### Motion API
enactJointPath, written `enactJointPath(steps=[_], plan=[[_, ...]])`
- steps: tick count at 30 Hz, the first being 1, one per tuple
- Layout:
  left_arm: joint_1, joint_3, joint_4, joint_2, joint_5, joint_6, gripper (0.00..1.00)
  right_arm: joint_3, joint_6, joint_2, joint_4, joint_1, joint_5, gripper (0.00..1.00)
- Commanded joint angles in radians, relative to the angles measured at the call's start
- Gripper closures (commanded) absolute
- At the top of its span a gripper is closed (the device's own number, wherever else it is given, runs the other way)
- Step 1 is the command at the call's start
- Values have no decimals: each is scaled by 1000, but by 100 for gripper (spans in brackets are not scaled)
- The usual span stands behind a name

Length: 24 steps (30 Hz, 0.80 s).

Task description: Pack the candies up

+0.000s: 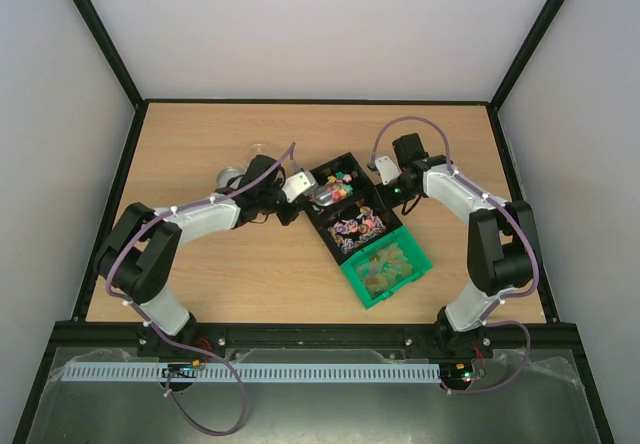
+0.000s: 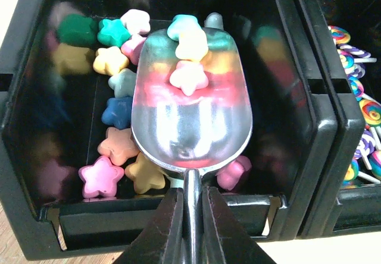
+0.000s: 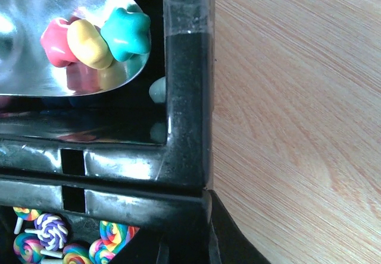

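Clamped on the handle of the metal scoop [image 2: 190,127], the left claw [image 2: 191,200] holds it bowl-up over the black bin [image 2: 297,127], seemingly so its three candies [image 2: 189,77] do not spill; the right claw [image 1: 383,172] sits at the bin's corner, grip impossible to tell.

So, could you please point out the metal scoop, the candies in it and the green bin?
metal scoop [image 2: 190,136]: left wrist view, bare centre of its bowl.
candies [image 2: 189,77]: left wrist view, pink star in the scoop.
green bin [image 1: 398,285]: top external view, its near wall.
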Motion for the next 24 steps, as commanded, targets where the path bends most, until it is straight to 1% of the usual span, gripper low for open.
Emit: enactJointPath(steps=[1, 4, 11, 18, 22, 24], plan=[[22, -32, 47, -11, 28, -10, 98, 18, 20, -19, 30, -6, -43, 99], [35, -42, 73, -5, 34, -19, 98, 22, 7, -19, 7, -6, -14, 98], [36, 3, 91, 64, 82, -27, 98, 62, -8, 15, -46, -6, 4, 86], [36, -6, 136, 93, 82, 10, 98, 57, -7, 20, -41, -6, 19, 60], [45, -43, 205, 85, 82, 6, 98, 49, -14, 8, -45, -12, 3, 43], [58, -63, 246, 80, 109, -9, 98, 49, -16, -3, -51, -19, -10, 35]])
